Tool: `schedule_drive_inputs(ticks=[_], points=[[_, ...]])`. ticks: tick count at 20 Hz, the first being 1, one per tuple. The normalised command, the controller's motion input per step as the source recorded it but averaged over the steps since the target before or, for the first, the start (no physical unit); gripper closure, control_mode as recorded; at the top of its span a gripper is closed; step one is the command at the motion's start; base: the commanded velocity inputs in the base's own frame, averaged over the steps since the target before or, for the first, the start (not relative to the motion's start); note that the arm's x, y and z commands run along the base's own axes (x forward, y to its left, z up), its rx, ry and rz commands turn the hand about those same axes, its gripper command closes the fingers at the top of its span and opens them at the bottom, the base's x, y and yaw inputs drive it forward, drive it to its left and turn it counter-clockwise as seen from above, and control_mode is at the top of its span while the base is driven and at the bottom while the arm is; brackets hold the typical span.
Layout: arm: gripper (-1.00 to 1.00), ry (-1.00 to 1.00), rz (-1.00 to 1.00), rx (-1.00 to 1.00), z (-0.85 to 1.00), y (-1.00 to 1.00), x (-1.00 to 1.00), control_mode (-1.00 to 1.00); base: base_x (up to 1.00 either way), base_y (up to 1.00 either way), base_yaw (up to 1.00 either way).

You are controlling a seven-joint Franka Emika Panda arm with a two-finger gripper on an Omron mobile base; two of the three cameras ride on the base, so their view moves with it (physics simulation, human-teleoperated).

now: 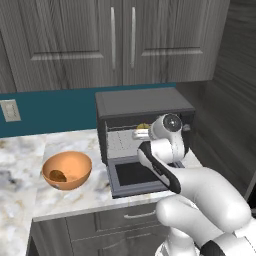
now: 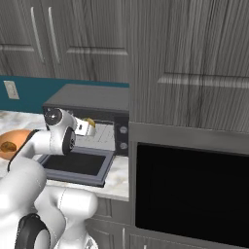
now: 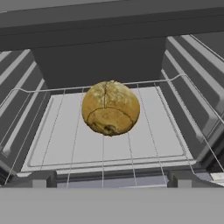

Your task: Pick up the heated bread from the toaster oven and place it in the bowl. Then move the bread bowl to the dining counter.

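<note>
The toaster oven point(image 1: 142, 100) point(image 2: 92, 95) stands on the marble worktop with its door point(image 1: 136, 175) dropped open. The heated bread point(image 3: 110, 107), a golden knobbly roll, lies on the wire rack point(image 3: 61, 131) in the middle of the cavity; a yellow bit of it point(image 1: 143, 126) point(image 2: 90, 120) peeks past the hand. My gripper point(image 3: 111, 180) point(image 1: 140, 134) point(image 2: 89, 128) is at the oven mouth just in front of the roll, open, fingertips point(image 3: 40, 178) wide apart and holding nothing. The orange-tan bowl point(image 1: 85, 161) point(image 2: 12, 141) sits left of the oven. The dining counter is out of view.
A dark brown lump point(image 1: 58, 175) lies inside the bowl. The open door reaches the worktop's front edge. A tall cabinet with a built-in black oven point(image 2: 189, 189) closes off the right side. Upper cabinets point(image 1: 115, 40) hang above. A wall outlet point(image 1: 11, 110) is far left.
</note>
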Motion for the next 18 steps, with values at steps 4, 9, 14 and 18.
schedule_drive_inputs(ticks=[4,9,14,18], points=[[-1.0,0.0,0.0,0.0,0.0,0.0,0.01,-1.0,0.0,0.0,0.0],[-1.0,0.0,0.0,0.0,0.0,0.0,0.03,-1.0,0.0,0.0,0.0],[-1.0,0.0,0.0,0.0,0.0,0.0,0.04,-1.0,0.0,0.0,0.0],[-1.0,-0.01,0.0,0.0,0.0,0.0,0.19,-1.0,0.0,0.0,0.0]])
